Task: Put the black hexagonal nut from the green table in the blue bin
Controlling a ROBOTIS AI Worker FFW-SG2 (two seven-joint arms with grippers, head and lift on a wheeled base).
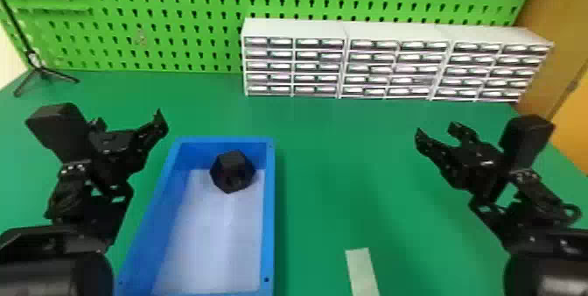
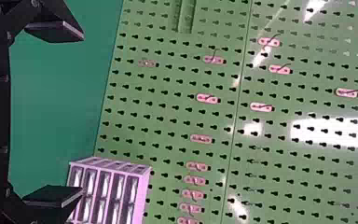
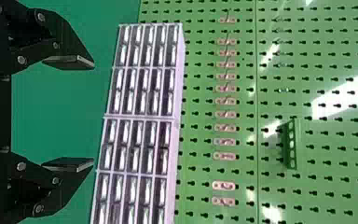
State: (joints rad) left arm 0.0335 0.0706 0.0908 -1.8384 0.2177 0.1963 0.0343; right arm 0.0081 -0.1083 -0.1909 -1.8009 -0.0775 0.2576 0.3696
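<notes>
Logging one black hexagonal nut [image 1: 232, 171] inside one blue bin [image 1: 270, 212], 1 o'clock | left gripper [image 1: 129, 118], right gripper [image 1: 435, 130]: fingers spread, empty | desk [image 1: 332, 177] gap, bin's 3 o'clock

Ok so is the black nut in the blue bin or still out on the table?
In: the nut sits inside the bin, near its far end, with the bin's walls around it.

The chunky, faceted black hexagonal nut [image 1: 232, 171] lies toward one o'clock inside the open, white-floored rectangular blue bin [image 1: 270, 212], which sits on the green table [image 1: 341, 177], between seven and eight o'clock in the head view.
</notes>
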